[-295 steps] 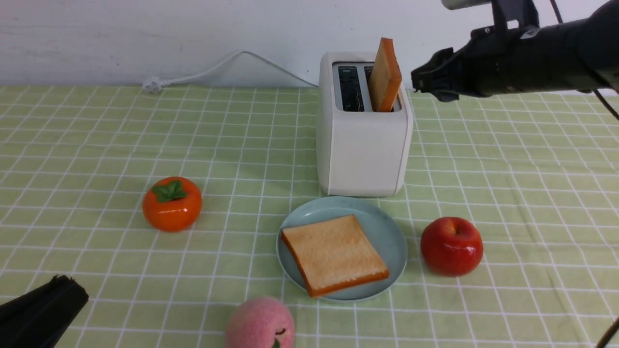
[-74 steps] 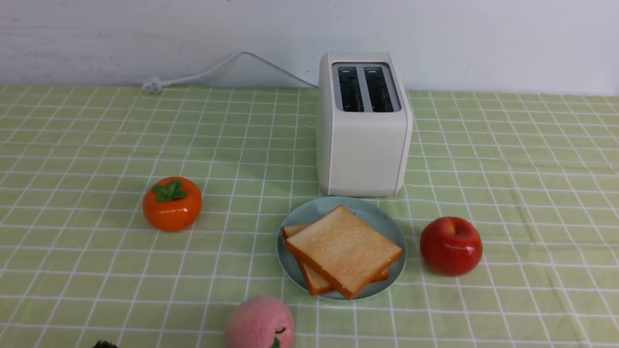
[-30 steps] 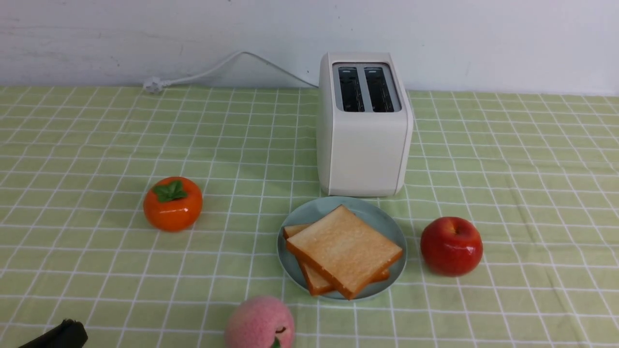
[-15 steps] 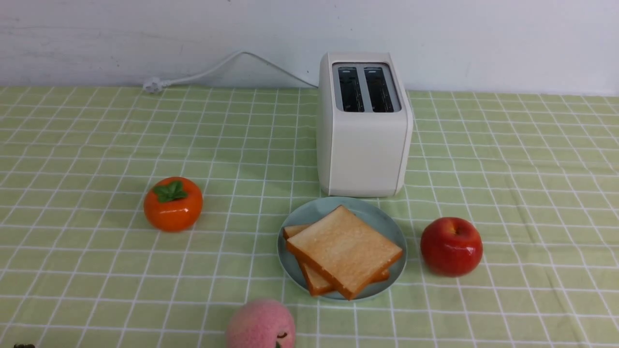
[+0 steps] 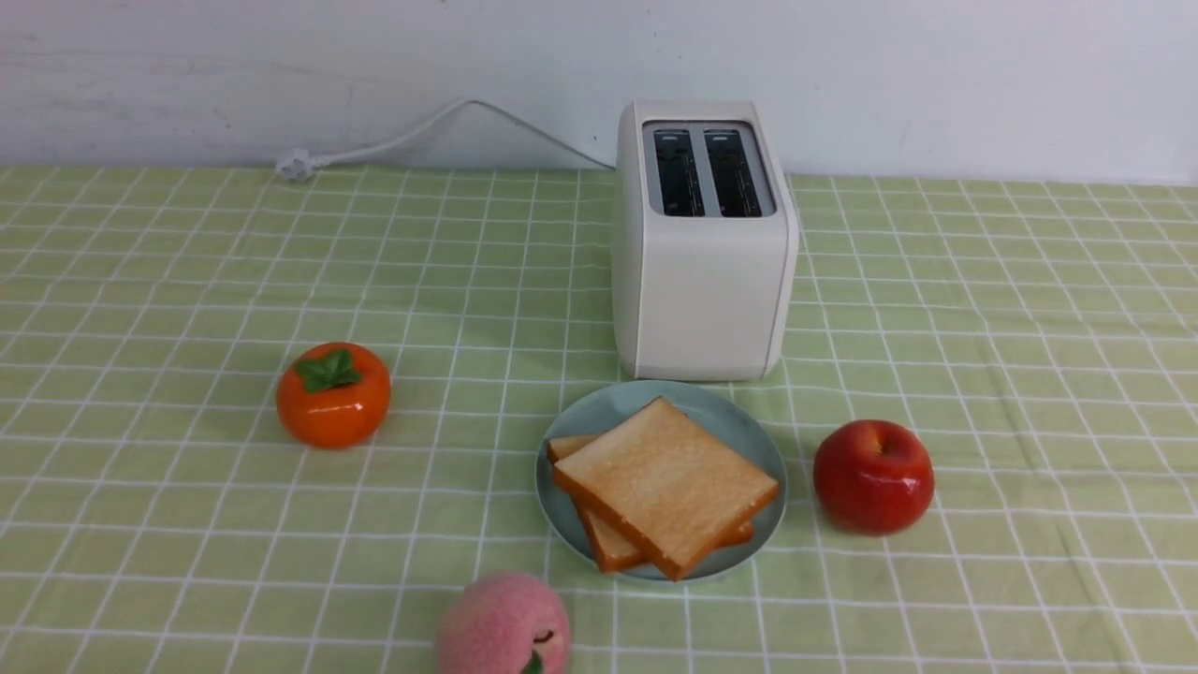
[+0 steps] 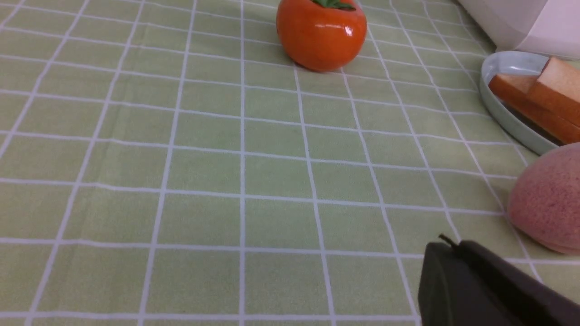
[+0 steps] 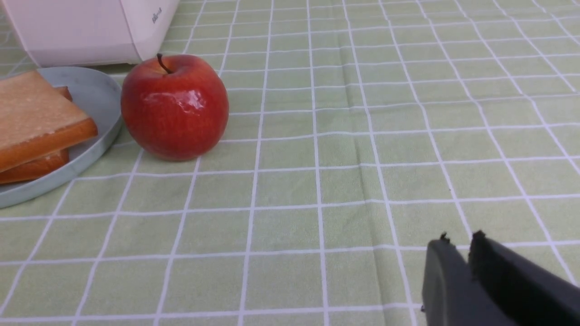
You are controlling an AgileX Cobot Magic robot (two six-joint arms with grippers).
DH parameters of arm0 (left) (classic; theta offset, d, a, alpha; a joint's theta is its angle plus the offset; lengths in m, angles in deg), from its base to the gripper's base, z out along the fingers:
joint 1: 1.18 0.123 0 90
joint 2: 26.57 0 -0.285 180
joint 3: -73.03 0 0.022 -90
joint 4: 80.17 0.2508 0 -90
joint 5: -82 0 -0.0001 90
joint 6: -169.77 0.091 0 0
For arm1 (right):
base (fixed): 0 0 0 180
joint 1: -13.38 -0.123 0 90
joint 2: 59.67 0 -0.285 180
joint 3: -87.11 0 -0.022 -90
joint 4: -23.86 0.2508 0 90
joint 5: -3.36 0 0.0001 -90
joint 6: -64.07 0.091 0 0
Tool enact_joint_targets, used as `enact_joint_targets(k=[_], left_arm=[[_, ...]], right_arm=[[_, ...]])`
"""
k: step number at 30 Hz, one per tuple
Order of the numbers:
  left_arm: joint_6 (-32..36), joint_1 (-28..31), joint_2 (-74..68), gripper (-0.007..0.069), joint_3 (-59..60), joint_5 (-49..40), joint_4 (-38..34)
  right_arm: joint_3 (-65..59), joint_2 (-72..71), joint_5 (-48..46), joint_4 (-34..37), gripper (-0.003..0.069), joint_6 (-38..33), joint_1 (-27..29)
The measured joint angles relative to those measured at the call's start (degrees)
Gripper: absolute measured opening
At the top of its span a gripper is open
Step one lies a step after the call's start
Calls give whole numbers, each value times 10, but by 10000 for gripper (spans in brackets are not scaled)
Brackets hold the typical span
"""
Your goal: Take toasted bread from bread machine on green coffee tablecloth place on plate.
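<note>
Two toasted bread slices lie stacked on the pale blue plate, just in front of the white bread machine. Its two dark slots are empty. All stand on the green coffee tablecloth. The bread and plate also show in the left wrist view, and the bread and plate in the right wrist view. My left gripper is shut and empty, low over the cloth near the pink peach. My right gripper is shut and empty, over the cloth away from the red apple. Neither gripper shows in the front view.
An orange persimmon sits left of the plate, a red apple right of it, a pink peach at the front edge. The white power cord runs along the wall behind.
The second slice left the bread machine and now lies on the first on the plate. The right arm has withdrawn out of the front view. The left gripper's tip at the bottom left has dropped out of sight.
</note>
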Motion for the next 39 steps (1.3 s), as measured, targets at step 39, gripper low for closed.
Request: enact_joint_targets(k=[39], left_arm=[[-1,0,0,-3,0,0,1]], right_arm=[[0,0,0,0,123,0,0]])
